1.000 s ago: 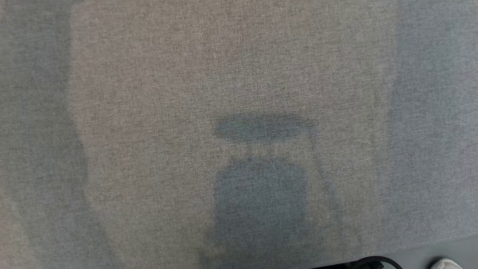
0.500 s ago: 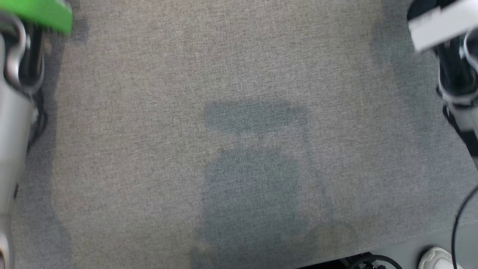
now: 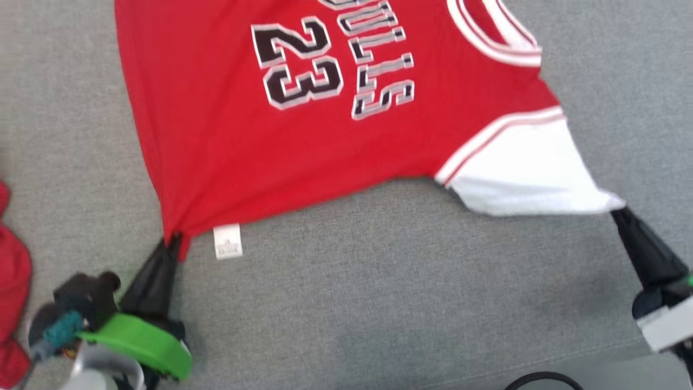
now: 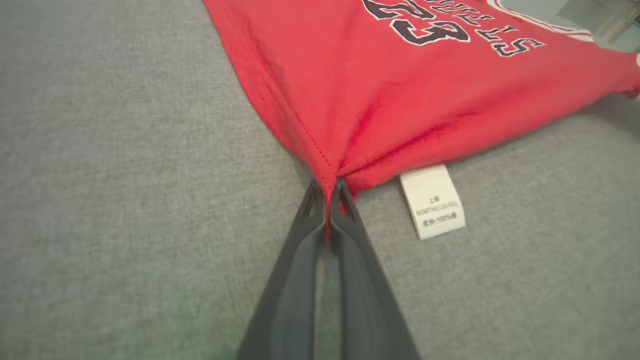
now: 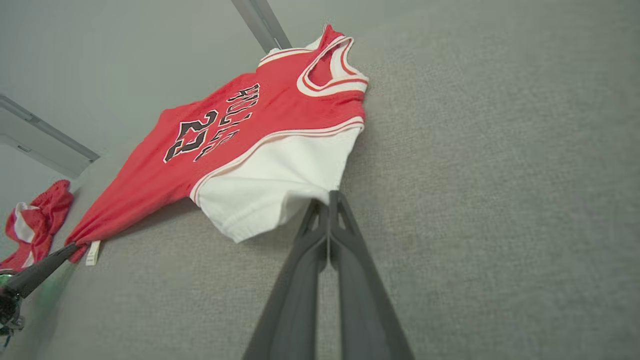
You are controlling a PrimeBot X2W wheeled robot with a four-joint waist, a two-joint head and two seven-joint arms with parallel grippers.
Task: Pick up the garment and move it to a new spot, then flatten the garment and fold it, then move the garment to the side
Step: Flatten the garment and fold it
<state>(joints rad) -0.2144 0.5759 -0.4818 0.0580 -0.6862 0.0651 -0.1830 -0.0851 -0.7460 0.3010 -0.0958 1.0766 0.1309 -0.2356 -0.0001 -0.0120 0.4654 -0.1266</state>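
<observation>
Clearly spread on the grey desk point(image 3: 379, 281), red jersey point(image 3: 303, 135) with number 23, left fingers point(image 3: 169, 246) closed tight on its bottom red corner beside a white label point(image 3: 227, 241), right fingers point(image 3: 622, 218) pinching the white sleeve edge, another red garment point(image 3: 13, 303) at far left

**Red jersey held at two corners**

A red jersey point(image 3: 216, 135) with the number 23 and block lettering lies spread over the grey table point(image 3: 379, 303). The left tool point(image 3: 172, 241) pinches the red hem corner at the lower left, just beside a small white label point(image 3: 227, 241). The right tool point(image 3: 617, 212) pinches the tip of the white sleeve point(image 3: 520, 173) at the right. The near edge sags between the two grips. Another red cloth point(image 3: 13, 281) lies at the left edge, well apart.
</observation>
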